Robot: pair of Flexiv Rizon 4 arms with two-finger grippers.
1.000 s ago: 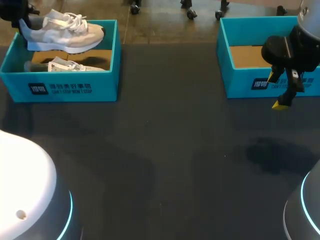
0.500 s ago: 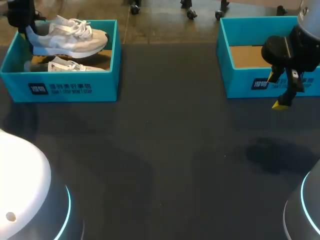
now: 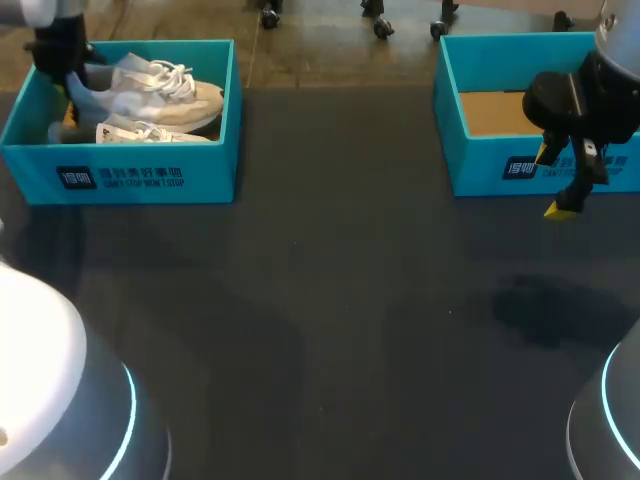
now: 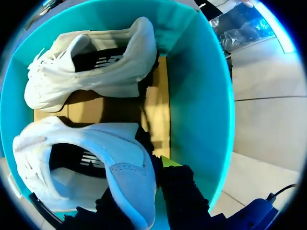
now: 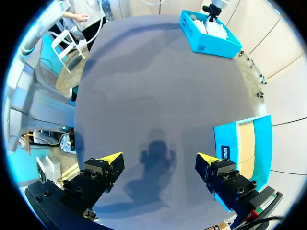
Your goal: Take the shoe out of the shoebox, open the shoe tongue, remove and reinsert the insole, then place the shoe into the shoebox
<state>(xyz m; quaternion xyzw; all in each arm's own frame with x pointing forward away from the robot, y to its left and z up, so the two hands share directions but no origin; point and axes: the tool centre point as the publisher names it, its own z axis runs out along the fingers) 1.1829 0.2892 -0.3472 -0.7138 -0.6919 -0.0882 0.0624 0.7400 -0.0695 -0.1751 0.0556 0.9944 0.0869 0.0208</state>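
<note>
A white sneaker [image 3: 150, 95] hangs low inside the teal shoebox [image 3: 150, 175] at the table's far left, toe pointing right. My left gripper [image 3: 72, 85] is shut on its heel. In the left wrist view the heel [image 4: 129, 177] sits between the fingers of that gripper [image 4: 153, 189], one yellow tip [image 4: 169, 162] showing. A second white sneaker [image 3: 140, 132] lies on the box's cardboard floor, also seen as the shoe [image 4: 91, 67] beyond the held one. My right gripper [image 3: 555, 180] hovers open over the table by the other box; its fingers [image 5: 108, 162] hold nothing.
A second teal box [image 3: 480, 165] with a bare cardboard floor stands at the far right, beside my right gripper as the box [image 5: 244, 143]. The dark table [image 3: 340, 320] stretches between the two boxes. The left box's walls [image 4: 201, 96] closely surround the held shoe.
My left gripper has carried the sneaker down and a little to the right, from above the box rim to inside it. The right arm has not moved.
</note>
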